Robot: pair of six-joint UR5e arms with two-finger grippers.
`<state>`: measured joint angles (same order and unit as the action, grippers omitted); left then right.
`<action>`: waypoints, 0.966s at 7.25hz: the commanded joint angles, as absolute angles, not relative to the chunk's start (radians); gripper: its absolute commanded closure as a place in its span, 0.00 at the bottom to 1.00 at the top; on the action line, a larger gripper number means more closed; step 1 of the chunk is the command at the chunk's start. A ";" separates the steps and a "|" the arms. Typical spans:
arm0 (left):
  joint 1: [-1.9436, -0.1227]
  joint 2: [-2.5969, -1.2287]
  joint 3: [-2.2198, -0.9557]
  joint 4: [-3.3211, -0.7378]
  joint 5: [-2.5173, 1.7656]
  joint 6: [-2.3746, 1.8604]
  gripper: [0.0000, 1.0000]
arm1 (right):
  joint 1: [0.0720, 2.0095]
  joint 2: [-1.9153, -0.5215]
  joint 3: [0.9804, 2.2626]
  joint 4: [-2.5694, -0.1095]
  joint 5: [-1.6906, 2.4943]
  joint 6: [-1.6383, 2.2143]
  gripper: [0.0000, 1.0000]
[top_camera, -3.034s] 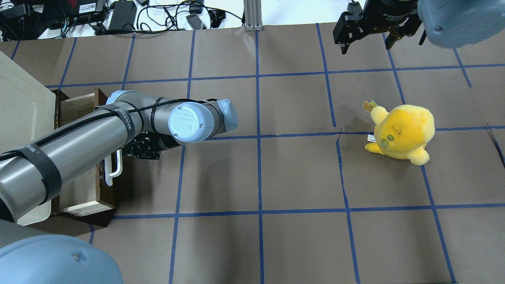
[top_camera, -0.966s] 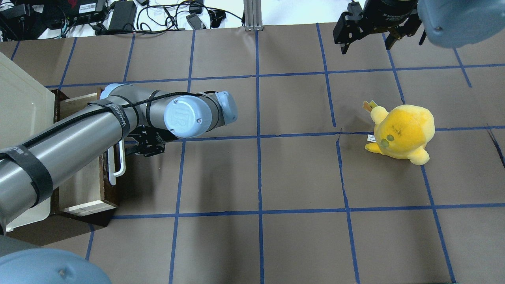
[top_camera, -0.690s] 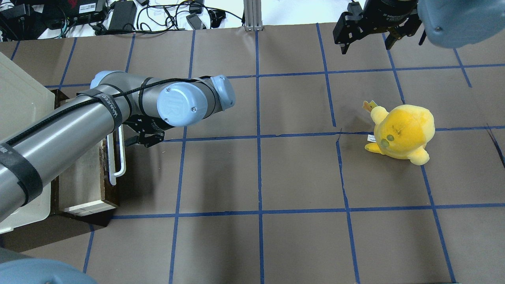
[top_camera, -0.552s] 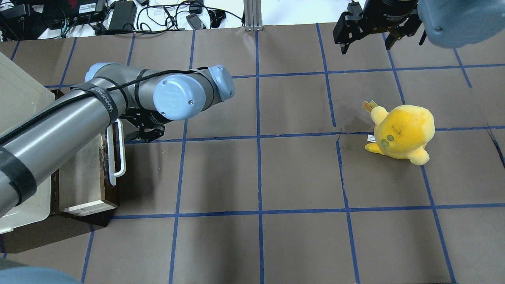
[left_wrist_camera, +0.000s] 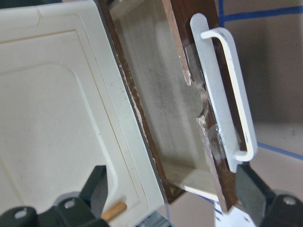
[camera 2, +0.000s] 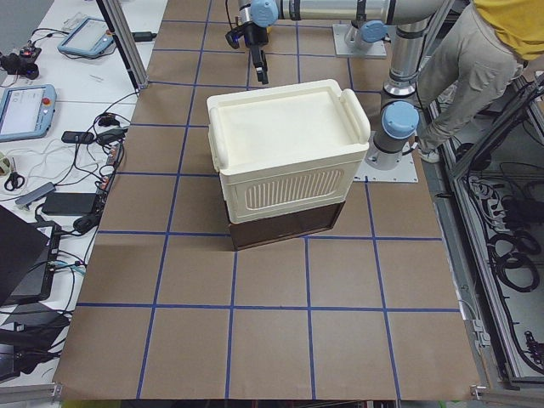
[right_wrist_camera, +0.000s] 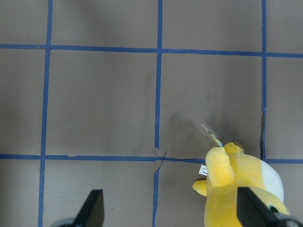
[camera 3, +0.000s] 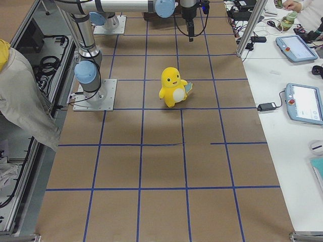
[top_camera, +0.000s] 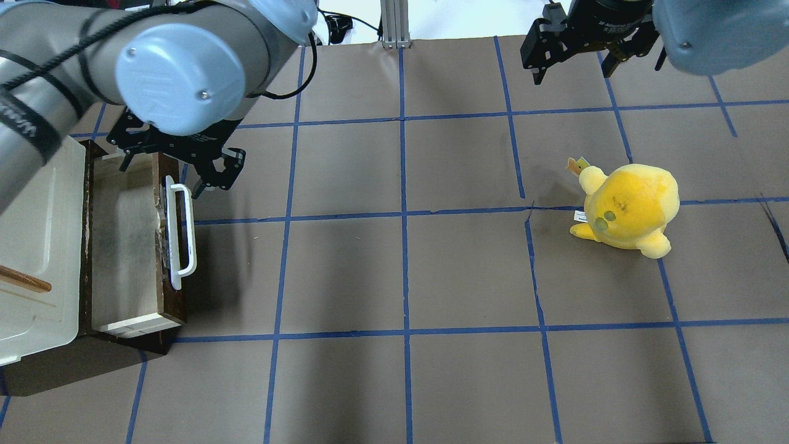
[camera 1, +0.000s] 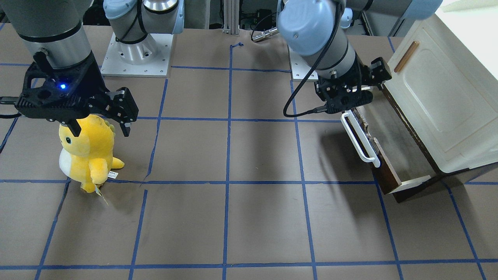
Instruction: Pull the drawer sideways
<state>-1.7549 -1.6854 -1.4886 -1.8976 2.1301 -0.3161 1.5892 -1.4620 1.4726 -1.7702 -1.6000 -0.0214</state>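
The drawer point(top_camera: 126, 240) stands pulled out of the cream cabinet point(top_camera: 37, 234), its dark brown front point(camera 1: 383, 165) and white bar handle point(top_camera: 183, 237) facing the table's middle. Its pale inside point(left_wrist_camera: 165, 109) is bare. My left gripper point(top_camera: 169, 169) is open and empty, raised above the drawer's far end and clear of the handle point(camera 1: 360, 138). In the left wrist view both fingers point(left_wrist_camera: 99, 187) frame the drawer from above. My right gripper point(top_camera: 573, 71) is open and empty at the far right, above the table.
A yellow plush toy point(top_camera: 625, 206) stands on the right half of the table, under my right gripper point(camera 1: 100, 128) in the front-facing view. The cabinet's front panel has a small wooden handle point(camera 1: 405, 56). Cables and devices point(top_camera: 185, 21) lie beyond the far edge.
My left gripper has come away from the white handle, risen and moved toward the table's far side. The drawer stays pulled out. The right arm has not moved.
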 commanded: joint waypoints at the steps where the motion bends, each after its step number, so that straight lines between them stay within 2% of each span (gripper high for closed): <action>1: -1.691 -1.562 -1.460 -1.888 1.810 -0.281 0.04 | 1.589 -1.462 1.473 -1.770 -1.598 -0.021 0.00; 2: -1.665 -1.539 -1.463 -1.849 1.722 -0.273 0.01 | 1.589 -1.462 1.473 -1.770 -1.600 -0.021 0.00; 7: -1.543 -1.508 -1.494 -1.674 1.539 -0.160 0.00 | 1.589 -1.462 1.473 -1.770 -1.598 -0.021 0.00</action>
